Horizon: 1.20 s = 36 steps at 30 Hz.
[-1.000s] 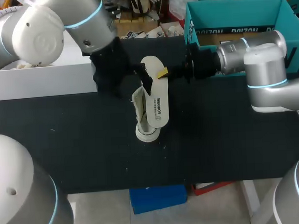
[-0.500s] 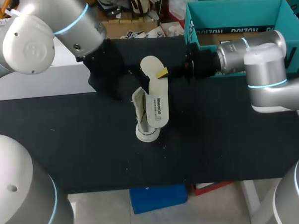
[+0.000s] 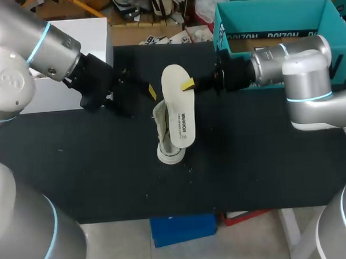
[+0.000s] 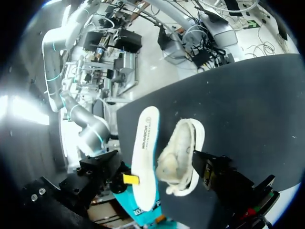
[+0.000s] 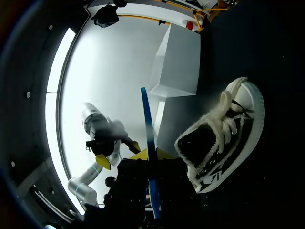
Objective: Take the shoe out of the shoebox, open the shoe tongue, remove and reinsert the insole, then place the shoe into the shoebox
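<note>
Insole (image 3: pixel 178 109): white, held about level, its side edge pinched near the far end between the fingers of the right gripper (image 3: pixel 189 84).
Shoe (image 3: pixel 164 135): just below that gripper, resting on its sole on the black table (image 3: pixel 266 160), below the insole and clear of it.
Left gripper (image 3: pixel 142 89): beside the shoe but apart from it, fingers spread, holding nothing.
Teal shoebox (image 3: pixel 225 18): behind the right gripper, at the table's far corner.
White box (image 3: pixel 94 35): behind the left gripper.

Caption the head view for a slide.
Right gripper holds the insole above the shoe on the black table; left gripper hangs apart, empty.
</note>
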Motion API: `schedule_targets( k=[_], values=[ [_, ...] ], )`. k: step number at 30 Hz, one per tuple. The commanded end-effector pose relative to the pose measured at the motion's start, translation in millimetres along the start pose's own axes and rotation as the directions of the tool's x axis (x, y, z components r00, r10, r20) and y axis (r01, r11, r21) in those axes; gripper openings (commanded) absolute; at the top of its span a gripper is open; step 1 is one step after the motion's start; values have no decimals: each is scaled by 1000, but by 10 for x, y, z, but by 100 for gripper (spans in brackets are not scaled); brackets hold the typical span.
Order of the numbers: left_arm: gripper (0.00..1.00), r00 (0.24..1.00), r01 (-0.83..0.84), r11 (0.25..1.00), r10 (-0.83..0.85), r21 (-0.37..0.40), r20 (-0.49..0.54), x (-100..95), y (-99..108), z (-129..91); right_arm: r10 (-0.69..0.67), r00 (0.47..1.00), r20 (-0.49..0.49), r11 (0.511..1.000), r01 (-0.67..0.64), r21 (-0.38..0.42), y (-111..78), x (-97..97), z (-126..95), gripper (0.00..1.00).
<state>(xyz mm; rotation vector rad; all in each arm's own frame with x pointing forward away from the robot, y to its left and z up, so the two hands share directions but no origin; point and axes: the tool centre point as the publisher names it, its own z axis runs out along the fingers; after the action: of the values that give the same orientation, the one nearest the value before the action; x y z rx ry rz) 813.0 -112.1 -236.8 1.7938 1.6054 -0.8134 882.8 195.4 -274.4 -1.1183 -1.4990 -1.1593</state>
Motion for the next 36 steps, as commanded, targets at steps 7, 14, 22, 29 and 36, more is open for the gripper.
schedule_targets(
  k=[7,14,22,29,36],
  values=[
    [100,921,58,967,44,-248,388,139,-148,-24,1,1000,2,1000,-1,2,6,-4,5,0],
    [100,921,58,967,44,-248,388,139,-148,-24,1,1000,2,1000,-1,2,6,-4,5,0],
    [100,895,2,946,142,-324,422,173,-191,79,1,1000,2,1000,-1,2,6,-4,5,0],
    [100,855,-3,922,203,-387,478,164,-121,202,1,1000,2,1000,-1,2,6,-4,5,0],
    [100,839,26,910,204,-413,504,189,63,375,1,1000,2,1000,-1,2,6,-4,5,0]
  ],
)
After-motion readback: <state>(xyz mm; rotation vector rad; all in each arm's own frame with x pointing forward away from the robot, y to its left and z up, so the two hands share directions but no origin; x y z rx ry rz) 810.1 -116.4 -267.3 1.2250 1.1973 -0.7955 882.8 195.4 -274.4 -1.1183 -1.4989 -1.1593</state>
